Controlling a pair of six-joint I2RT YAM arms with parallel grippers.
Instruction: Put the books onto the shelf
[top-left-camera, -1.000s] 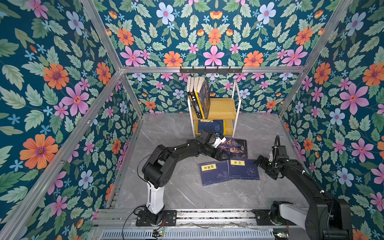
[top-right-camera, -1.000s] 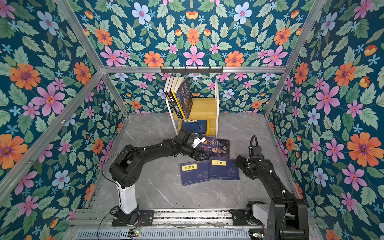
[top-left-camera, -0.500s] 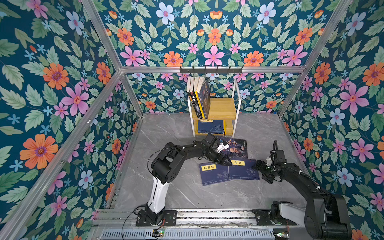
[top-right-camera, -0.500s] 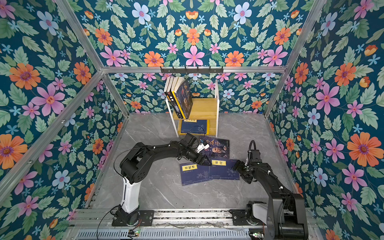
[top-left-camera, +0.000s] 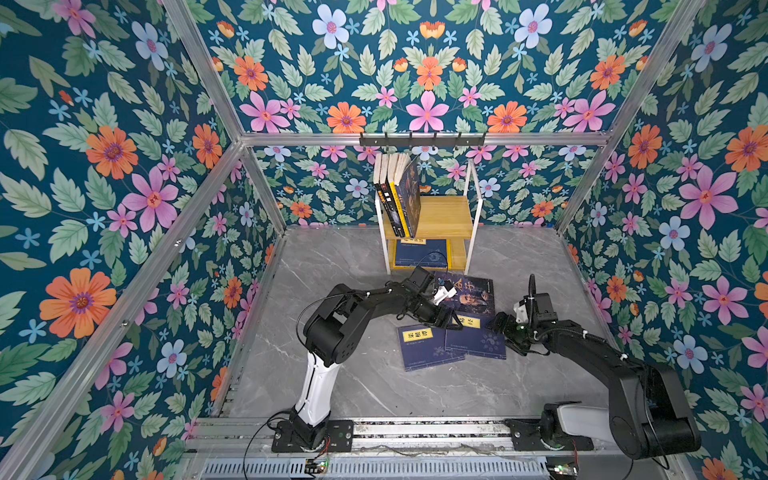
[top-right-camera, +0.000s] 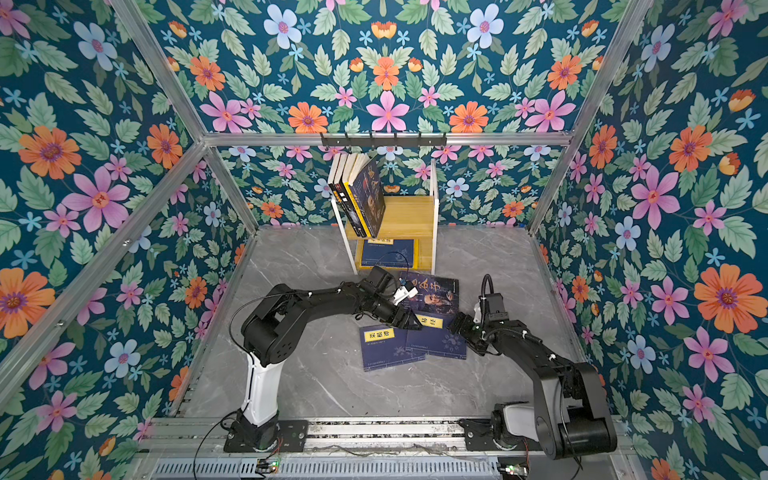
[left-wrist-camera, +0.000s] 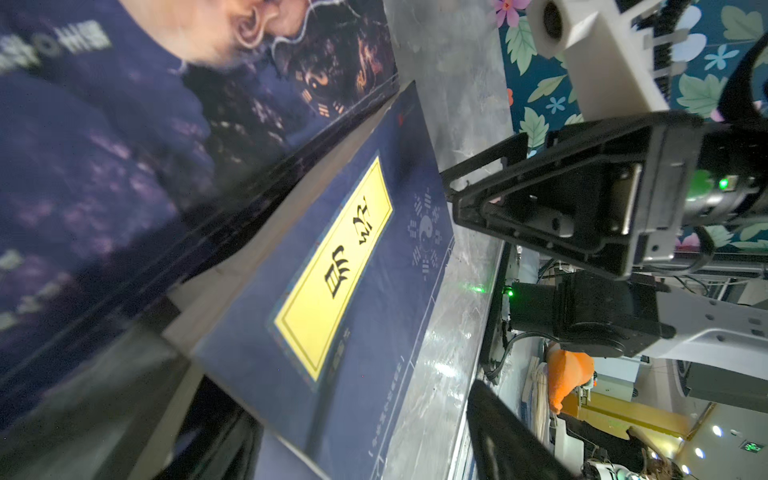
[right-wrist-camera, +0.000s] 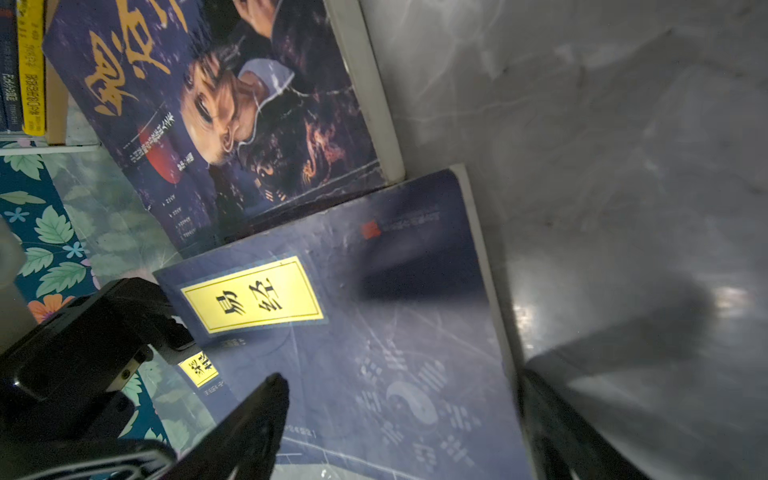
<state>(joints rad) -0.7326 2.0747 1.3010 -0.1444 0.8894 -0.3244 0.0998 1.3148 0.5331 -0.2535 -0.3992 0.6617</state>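
Observation:
Three books lie on the grey floor in both top views: a purple portrait book (top-left-camera: 471, 297) and two navy books with yellow labels. The right navy book (top-left-camera: 478, 340) overlaps the left one (top-left-camera: 428, 347). My left gripper (top-left-camera: 453, 323) is at the right navy book's left edge, open, with its jaws on either side of that edge (left-wrist-camera: 353, 415). From the opposite side, my right gripper (top-left-camera: 498, 328) stands open over the book's right edge (right-wrist-camera: 401, 382). The shelf (top-left-camera: 451, 216) at the back holds several upright books (top-left-camera: 399, 191), and a navy book (top-left-camera: 419, 251) lies flat on its lower board.
A black hook rail (top-left-camera: 422, 139) runs along the back frame above the shelf. Floral walls close in the back and both sides. The arm bases sit on a metal rail (top-left-camera: 415, 432) at the front edge.
My left gripper lowered to the navy book's left edge, and its jaws narrowed. My right gripper moved left to the book's right edge.

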